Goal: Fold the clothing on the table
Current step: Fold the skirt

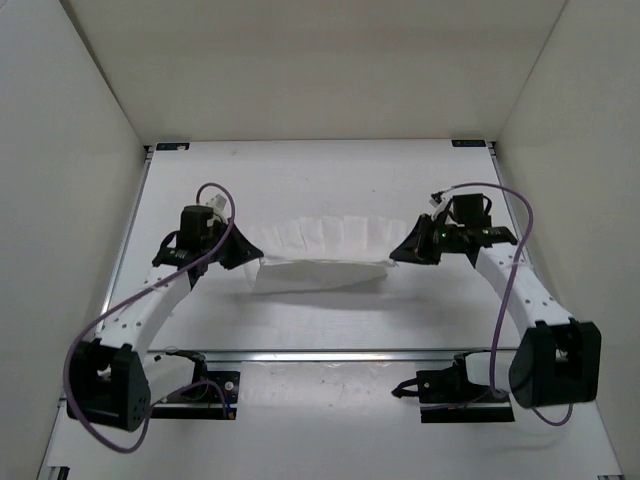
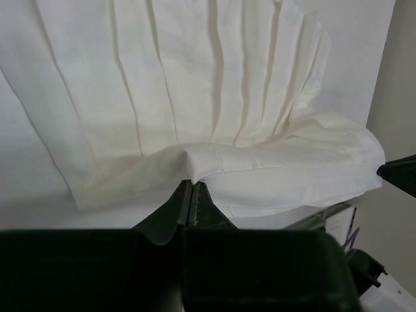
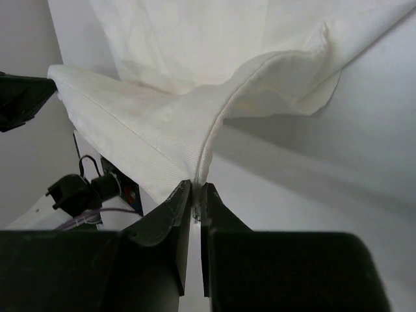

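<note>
The clothing (image 1: 320,255) is a white pleated garment stretched across the middle of the table (image 1: 320,175) between both grippers. My left gripper (image 1: 250,257) is shut on its left edge; in the left wrist view the jaws (image 2: 192,184) pinch a fold of the clothing (image 2: 195,84). My right gripper (image 1: 397,256) is shut on the right edge, and in the right wrist view its jaws (image 3: 197,188) clamp a seam of the clothing (image 3: 162,136). The near layer hangs lifted between the grippers, over the pleated part that lies flat behind it.
White walls close the table on the left, right and back. A metal rail (image 1: 330,353) crosses near the arm bases. Purple cables (image 1: 515,250) loop off both arms. Black corner brackets (image 1: 172,147) sit at the far corners.
</note>
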Robot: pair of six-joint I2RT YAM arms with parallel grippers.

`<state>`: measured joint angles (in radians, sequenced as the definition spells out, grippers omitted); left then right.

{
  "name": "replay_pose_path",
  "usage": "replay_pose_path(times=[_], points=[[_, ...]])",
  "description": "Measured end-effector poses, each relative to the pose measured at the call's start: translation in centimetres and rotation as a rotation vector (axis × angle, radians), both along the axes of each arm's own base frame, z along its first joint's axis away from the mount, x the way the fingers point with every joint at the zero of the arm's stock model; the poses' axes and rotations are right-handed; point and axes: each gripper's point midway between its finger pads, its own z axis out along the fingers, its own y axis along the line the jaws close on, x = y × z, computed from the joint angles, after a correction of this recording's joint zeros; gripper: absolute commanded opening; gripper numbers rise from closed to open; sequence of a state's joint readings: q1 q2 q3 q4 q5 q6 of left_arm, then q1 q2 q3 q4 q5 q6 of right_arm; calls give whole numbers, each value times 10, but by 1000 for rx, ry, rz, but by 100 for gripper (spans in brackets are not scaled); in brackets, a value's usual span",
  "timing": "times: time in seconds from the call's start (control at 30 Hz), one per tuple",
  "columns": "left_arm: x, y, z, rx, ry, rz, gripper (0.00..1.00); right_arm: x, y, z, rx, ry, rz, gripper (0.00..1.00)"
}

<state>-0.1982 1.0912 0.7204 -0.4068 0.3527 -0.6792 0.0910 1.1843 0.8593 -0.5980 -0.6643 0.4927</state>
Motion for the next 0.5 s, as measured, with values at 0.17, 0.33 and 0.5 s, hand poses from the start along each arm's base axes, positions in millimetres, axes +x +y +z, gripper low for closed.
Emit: replay_pose_path(times=[0.17, 0.33, 0.5], points=[[59, 4, -2, 2, -12, 42, 47, 63, 4, 4, 9, -34, -30, 36], [129, 32, -15, -12, -30, 161, 63, 136, -5, 0, -19, -122, -96, 85], [141, 50, -25, -20, -21, 223, 65, 161, -17, 1, -86, -207, -150, 88]])
